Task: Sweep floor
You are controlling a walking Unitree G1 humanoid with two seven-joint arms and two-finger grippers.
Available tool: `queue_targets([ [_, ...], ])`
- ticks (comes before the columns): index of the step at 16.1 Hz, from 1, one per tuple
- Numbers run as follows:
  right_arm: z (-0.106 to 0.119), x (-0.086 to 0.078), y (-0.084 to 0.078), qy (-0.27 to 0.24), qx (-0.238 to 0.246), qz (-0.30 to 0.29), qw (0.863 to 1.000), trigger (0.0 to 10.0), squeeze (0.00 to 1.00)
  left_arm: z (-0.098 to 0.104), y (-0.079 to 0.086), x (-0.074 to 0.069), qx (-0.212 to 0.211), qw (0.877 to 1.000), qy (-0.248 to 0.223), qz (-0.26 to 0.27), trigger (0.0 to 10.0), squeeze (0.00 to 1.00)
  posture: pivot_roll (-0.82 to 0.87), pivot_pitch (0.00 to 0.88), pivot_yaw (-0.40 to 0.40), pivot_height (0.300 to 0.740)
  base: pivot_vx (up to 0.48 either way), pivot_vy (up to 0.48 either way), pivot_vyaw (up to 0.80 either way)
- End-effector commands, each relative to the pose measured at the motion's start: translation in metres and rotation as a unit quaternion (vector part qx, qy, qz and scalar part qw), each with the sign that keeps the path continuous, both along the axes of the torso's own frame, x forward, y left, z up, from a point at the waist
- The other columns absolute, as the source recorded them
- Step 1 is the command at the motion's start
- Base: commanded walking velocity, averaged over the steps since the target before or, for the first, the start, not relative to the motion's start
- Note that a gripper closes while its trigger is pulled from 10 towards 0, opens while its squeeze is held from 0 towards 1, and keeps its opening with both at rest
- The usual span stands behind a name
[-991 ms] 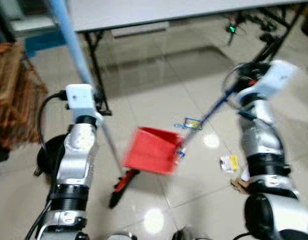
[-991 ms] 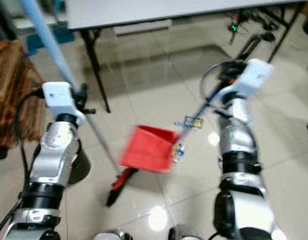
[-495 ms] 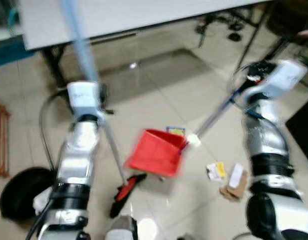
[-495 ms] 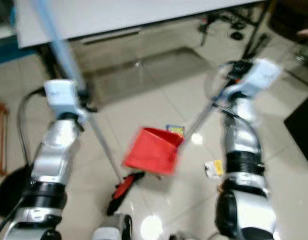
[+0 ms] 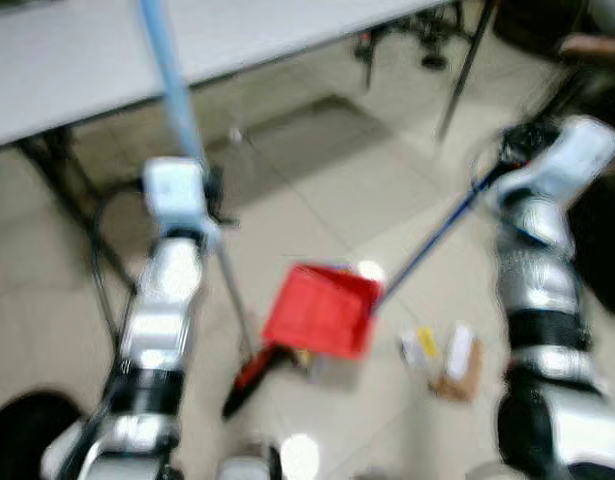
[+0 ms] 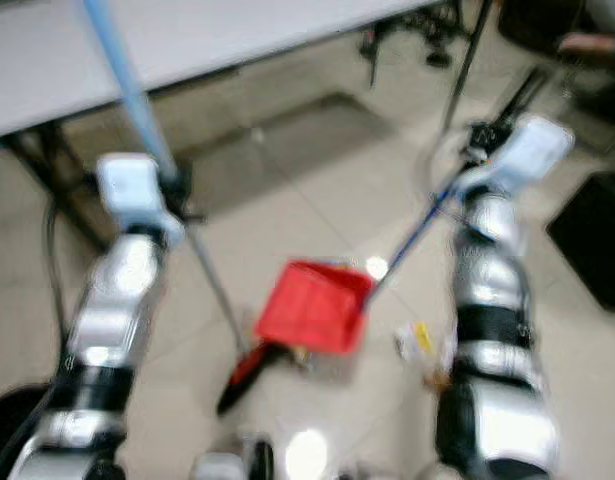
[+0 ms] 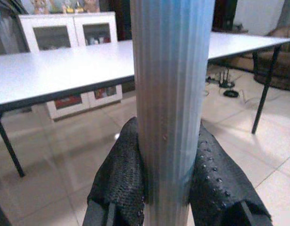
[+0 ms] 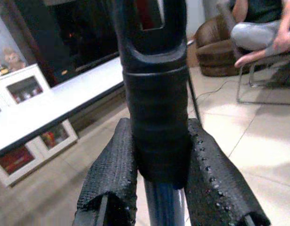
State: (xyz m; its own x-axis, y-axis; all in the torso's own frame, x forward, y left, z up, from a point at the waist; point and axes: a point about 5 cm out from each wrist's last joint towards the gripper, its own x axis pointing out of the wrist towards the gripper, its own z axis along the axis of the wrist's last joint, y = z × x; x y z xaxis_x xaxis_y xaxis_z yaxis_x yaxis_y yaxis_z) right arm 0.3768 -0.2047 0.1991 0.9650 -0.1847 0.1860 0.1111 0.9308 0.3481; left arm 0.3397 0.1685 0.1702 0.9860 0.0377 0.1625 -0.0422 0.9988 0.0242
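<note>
The view has swung right, bringing the scraps (image 5: 442,352) beside the dustpan (image 5: 320,311). Left tool (image 7: 166,183) clamps the broom (image 7: 170,94), right tool (image 8: 159,188) the dustpan handle (image 8: 156,94), mouth angled to catch them.

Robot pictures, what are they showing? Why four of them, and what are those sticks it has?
This is a walking robot with two silver arms. The two wide pictures come from cameras on its head, looking down at the floor. The other two come from cameras on its wrists. The left claw squeezes a light blue broom handle; the broom's red and black head rests on the tiles. The right claw grips the black handle of a red dustpan. Bits of rubbish lie beside the dustpan. Behind stands a white table.
</note>
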Motion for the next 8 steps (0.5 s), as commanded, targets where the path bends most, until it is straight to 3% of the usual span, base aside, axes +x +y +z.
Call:
queue_targets([
  [1,0.0122,-0.0012,-0.0077,-0.032,0.025,-0.011,0.999,10.0,0.00,0.0081,-0.0054,0.0002,0.011,1.000,-0.018,-0.011,10.0,0.00,-0.02,0.102,0.020,0.740,0.000,0.000,0.00],
  [8,0.0123,-0.0013,-0.0080,-0.033,0.025,-0.012,0.999,10.0,0.00,0.0093,-0.0048,0.0006,0.011,1.000,-0.020,-0.012,10.0,0.00,-0.02,0.101,0.022,0.740,0.000,0.000,0.00],
])
